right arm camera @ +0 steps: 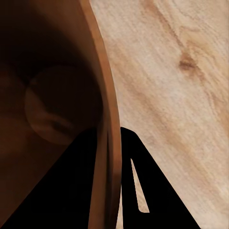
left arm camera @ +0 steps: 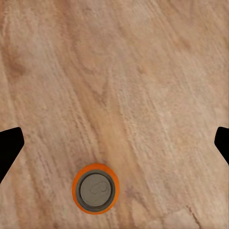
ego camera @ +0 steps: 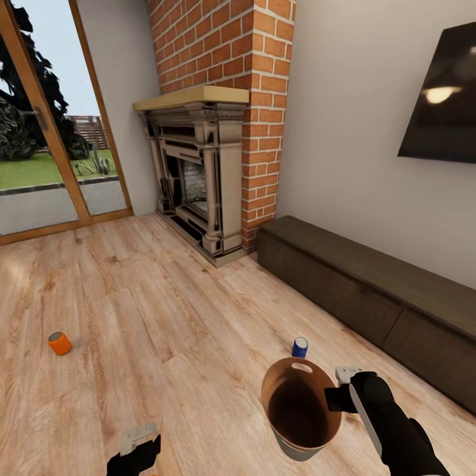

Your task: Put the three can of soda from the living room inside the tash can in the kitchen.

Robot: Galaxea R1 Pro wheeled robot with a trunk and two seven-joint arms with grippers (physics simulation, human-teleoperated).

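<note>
Trash can (ego camera: 299, 410) hangs low over wood floor (ego camera: 165, 317), your right gripper (ego camera: 338, 396) closed on its rim, one finger inside wall, one outside. Blue soda can (ego camera: 300, 347) stands on floor just behind it, near dark cabinet (ego camera: 370, 291). Orange can (ego camera: 59, 343) lies well apart at your left. Your left gripper (ego camera: 137, 444) is wide open, holds nothing, directly above second orange can (left arm camera: 95, 188), upright on floor.
</note>
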